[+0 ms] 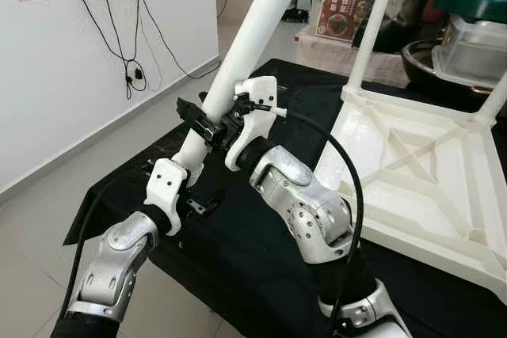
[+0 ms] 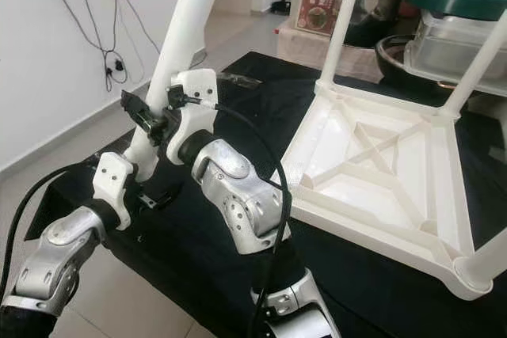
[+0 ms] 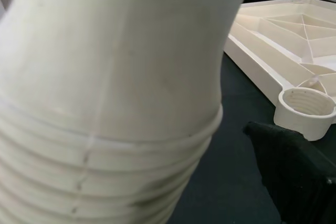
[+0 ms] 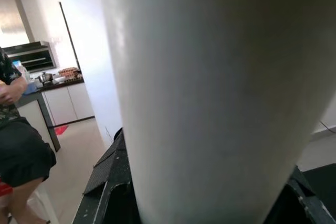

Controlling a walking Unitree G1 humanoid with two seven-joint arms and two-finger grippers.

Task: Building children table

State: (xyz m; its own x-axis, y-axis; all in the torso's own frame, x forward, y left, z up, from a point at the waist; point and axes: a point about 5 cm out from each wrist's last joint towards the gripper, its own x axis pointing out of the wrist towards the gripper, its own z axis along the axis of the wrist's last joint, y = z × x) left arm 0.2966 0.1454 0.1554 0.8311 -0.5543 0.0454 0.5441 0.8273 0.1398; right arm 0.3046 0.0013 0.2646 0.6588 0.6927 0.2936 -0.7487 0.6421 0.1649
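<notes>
Only the right hand grips the loose leg: left hand open near its threaded end, right hand higher. The upside-down tabletop lies on the worktop. I'd line the threads up square over the empty corner socket before twisting.

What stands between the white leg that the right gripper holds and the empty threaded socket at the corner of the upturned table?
Nothing visible does. The white leg is held by the right gripper, and only bare black cloth lies between its threaded end and the empty socket on the upturned table.
</notes>
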